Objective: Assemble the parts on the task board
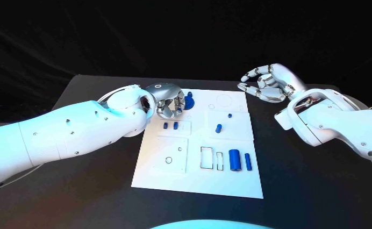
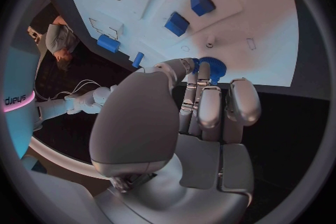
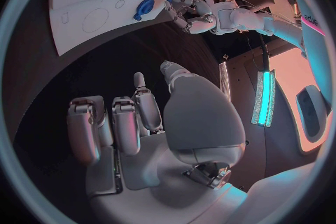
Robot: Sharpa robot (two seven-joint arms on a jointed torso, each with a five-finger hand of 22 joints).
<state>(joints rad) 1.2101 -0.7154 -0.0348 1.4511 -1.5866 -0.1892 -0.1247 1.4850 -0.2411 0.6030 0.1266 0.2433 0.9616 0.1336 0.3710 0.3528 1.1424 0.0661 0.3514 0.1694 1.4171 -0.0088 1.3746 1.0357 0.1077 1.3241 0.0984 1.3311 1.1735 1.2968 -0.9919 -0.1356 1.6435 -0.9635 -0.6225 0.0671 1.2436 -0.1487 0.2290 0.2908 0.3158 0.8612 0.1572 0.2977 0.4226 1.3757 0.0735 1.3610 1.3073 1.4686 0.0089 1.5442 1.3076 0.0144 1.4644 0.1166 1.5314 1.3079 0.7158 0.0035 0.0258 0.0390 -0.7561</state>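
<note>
Black surface (image 1: 93, 191) carries the white board (image 1: 233, 178). My left hand (image 1: 166, 101) hovers beside the blue gear (image 2: 210, 67) at its far corner; my right hand (image 1: 267, 83) hangs empty, fingers (image 3: 147, 109) loosely apart. Tilting could jam the gear.

Part of a dark printed wordmark was visible on the white arm (image 2: 15, 101) in the left wrist view, mirrored and cut off, so it could not be read. A similar partial mark stood on the white arm (image 3: 308, 19) in the right wrist view, also illegible. The task board (image 1: 233, 178) carried only outlined shapes and no lettering.
</note>
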